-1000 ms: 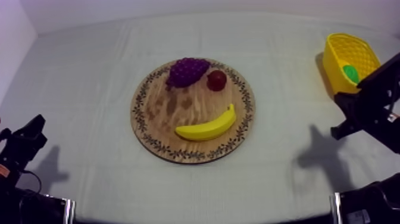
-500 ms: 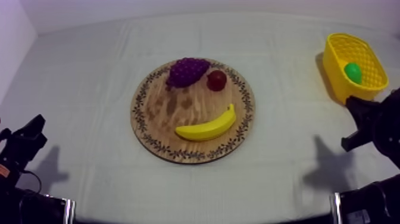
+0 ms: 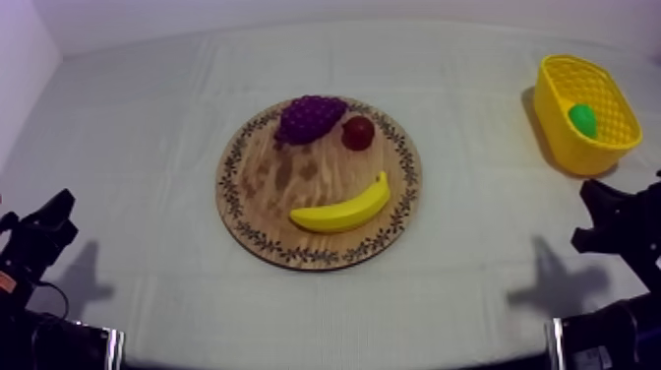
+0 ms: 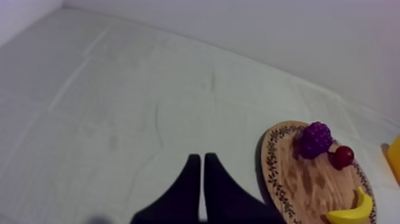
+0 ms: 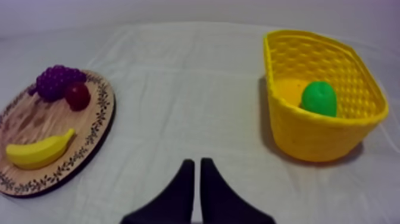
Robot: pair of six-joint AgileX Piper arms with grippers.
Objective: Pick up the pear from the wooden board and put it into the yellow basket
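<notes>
Grey-white cloth (image 3: pixel 148 118): pear (image 5: pixel 319 99) in basket (image 5: pixel 309 140), likely light and slick, best pinched mid-belly; left gripper (image 4: pixel 202 158) and right gripper (image 5: pixel 197 162) closed, empty.

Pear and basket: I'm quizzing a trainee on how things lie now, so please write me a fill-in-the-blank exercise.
The green pear lies inside the yellow ____. The wooden board holds ____ fruits. The small red fruit sits beside the purple ____. My right gripper is ____ on nothing.
Missing: basket; three; grapes; shut.
</notes>
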